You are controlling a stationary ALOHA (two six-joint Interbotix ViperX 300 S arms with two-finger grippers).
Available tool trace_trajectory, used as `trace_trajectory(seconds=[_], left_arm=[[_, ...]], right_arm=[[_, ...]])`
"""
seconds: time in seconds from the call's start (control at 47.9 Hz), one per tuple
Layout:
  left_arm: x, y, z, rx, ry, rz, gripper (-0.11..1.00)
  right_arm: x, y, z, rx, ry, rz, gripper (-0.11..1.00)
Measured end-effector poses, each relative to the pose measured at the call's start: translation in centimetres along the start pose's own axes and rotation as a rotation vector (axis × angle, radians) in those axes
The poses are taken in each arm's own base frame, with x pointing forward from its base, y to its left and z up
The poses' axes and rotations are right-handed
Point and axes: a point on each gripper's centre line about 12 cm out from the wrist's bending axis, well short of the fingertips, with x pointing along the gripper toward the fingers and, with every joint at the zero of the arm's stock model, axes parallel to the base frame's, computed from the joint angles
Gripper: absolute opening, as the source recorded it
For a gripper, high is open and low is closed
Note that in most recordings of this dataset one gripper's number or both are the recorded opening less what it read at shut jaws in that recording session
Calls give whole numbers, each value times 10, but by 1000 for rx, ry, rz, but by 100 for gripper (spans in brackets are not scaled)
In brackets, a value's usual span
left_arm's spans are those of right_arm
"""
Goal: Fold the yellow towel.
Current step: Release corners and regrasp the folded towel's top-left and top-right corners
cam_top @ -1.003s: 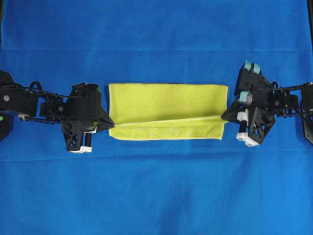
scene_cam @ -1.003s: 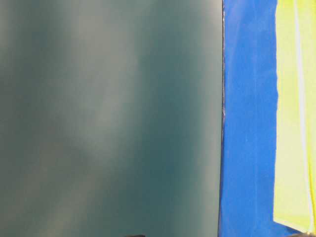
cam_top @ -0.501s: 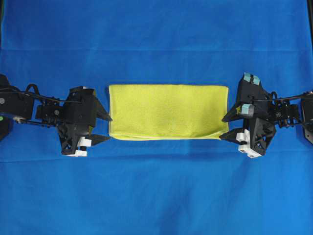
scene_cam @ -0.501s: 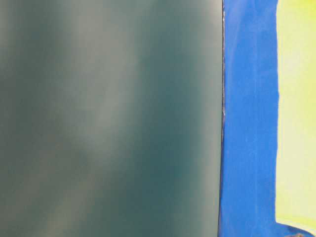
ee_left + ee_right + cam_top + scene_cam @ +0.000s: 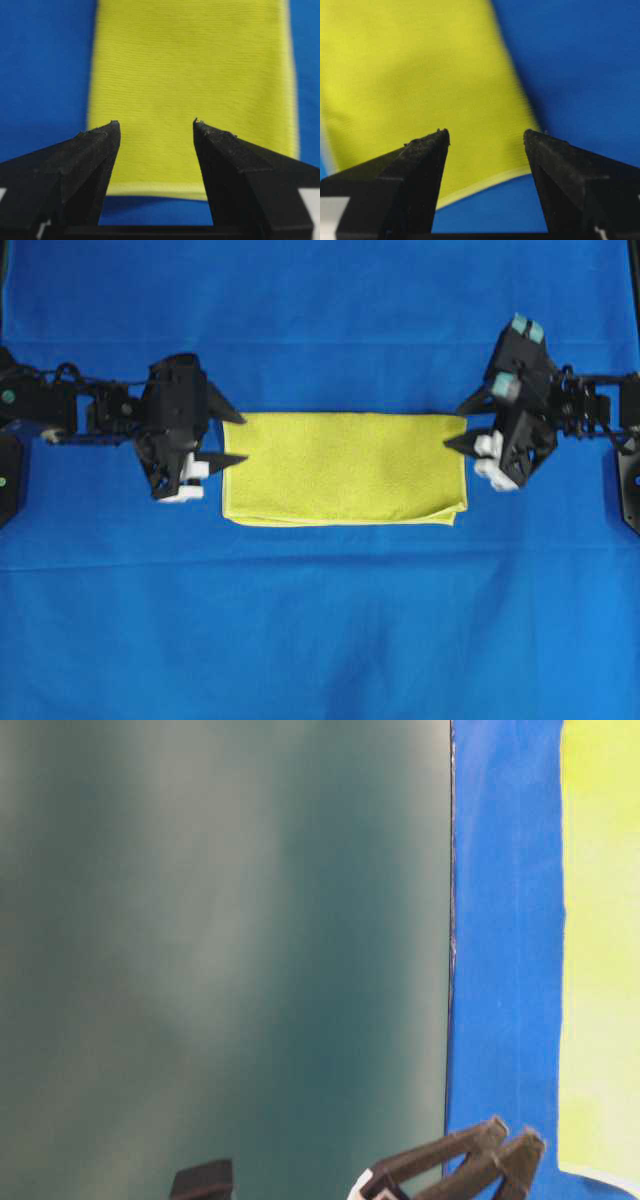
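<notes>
The yellow towel (image 5: 345, 468) lies flat on the blue cloth as a long rectangle, doubled over, with two layers showing at its near right corner. My left gripper (image 5: 243, 440) is open at the towel's left end near the far corner, its tips over the short edge. Nothing is between the jaws. In the left wrist view the left gripper (image 5: 155, 122) frames the towel (image 5: 195, 75) and its pale hem. My right gripper (image 5: 452, 429) is open at the right end's far corner. In the right wrist view the right gripper (image 5: 486, 131) is empty above the towel's corner (image 5: 410, 75).
The large blue cloth (image 5: 320, 620) covers the whole table under the towel. In the table-level view a blurred grey-green surface (image 5: 220, 950) fills the left. Beside it are a blue strip (image 5: 505, 920), the towel (image 5: 600, 950) and dark gripper fingers (image 5: 445, 1152) at the bottom.
Both grippers opened and let go of the raised towel layer, which dropped flat. Both then moved toward the towel's far edge, and fingers came into the table-level view.
</notes>
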Motion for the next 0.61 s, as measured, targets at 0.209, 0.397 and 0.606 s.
trace_trajectory(seconds=[0.209,0.397,0.606], left_arm=[[17,22,-11,-29,54,46,57],[31,35,-27,-55,110,71,57],[41,40,-40,-71,145,81,57]], right_arm=[[16,-15,-1,1,51,-51,63],[34,-23,-12,12,125,-80,63],[42,-25,-17,13,155,-86,63]])
